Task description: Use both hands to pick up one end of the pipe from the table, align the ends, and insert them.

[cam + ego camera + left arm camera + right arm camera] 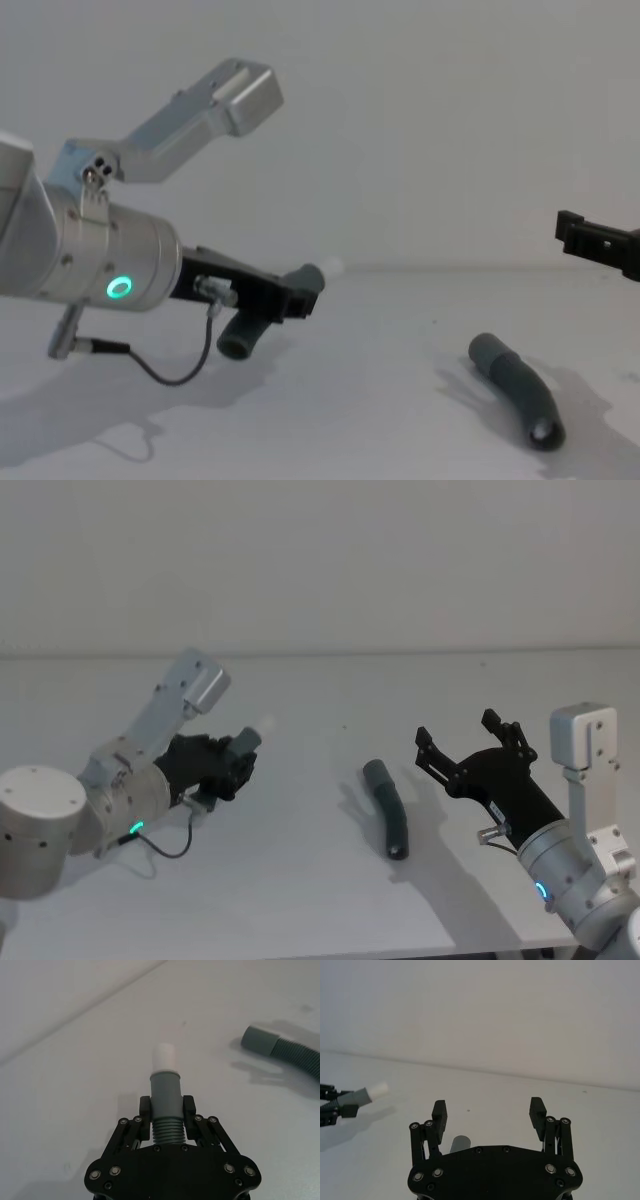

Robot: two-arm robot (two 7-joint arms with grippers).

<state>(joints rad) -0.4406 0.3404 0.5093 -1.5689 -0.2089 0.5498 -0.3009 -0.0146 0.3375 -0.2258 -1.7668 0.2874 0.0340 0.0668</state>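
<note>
The left arm (90,255) is seen at the left of the chest view as a thick silver-grey cylinder. It is marked with a green ring light (120,289) and trailed by a thin black cable (172,382). A boxy silver bracket (205,100) is mounted above it. The left gripper (166,1106) and right gripper (489,1112) are built of matt black plastic, their linkage fingers pinned with small silver screws (547,1168). At the lower right of the head view, the right arm (570,865) is finished in the same grey and carries a small blue-green light (541,891).
</note>
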